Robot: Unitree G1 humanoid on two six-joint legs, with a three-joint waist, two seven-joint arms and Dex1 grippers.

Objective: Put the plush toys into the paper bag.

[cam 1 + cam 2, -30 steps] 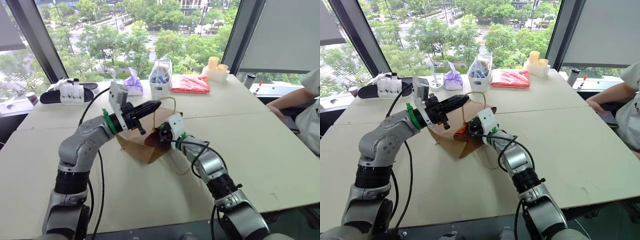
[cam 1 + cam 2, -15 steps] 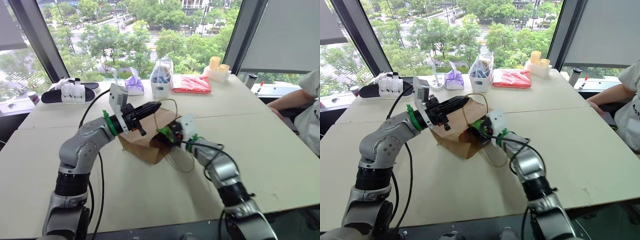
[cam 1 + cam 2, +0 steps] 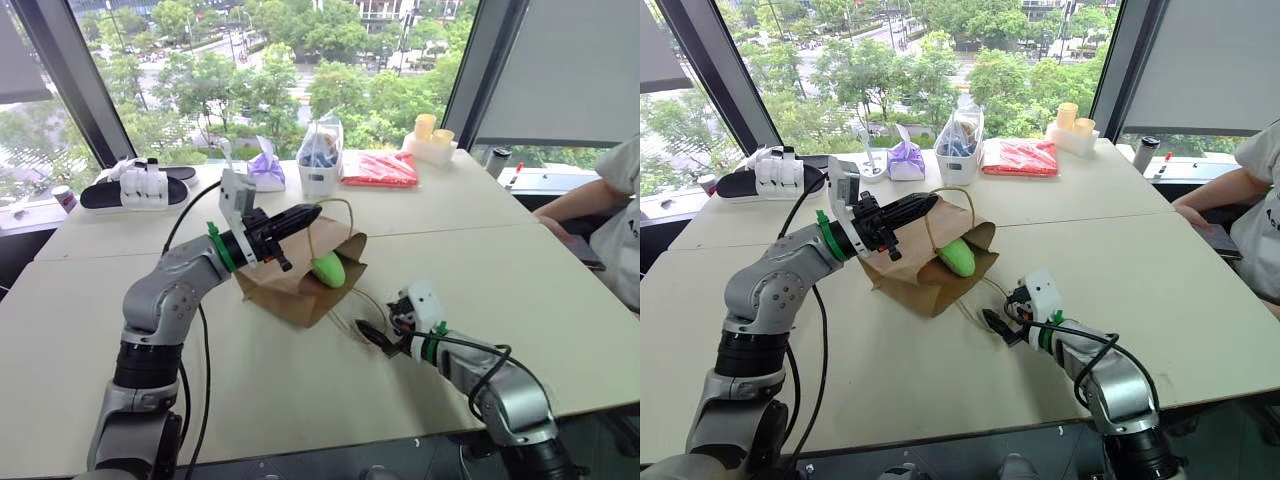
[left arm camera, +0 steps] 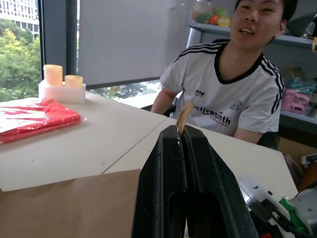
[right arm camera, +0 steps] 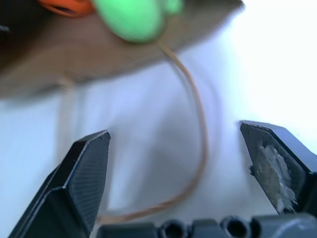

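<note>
- The green plush toy lies in the mouth of the paper bag, half out over the lip; the orange plush toy sits deeper inside, glimpsed in the right wrist view.
- The bag lies on its side on the table, mouth facing the right gripper.
- The left gripper is clenched on the bag's upper cord handle, lifting the mouth open.
- The right gripper, jaws spread and empty, hovers over the lower handle loop on the table, near the mouth.
- Judgement: close the right gripper on the loop.
</note>
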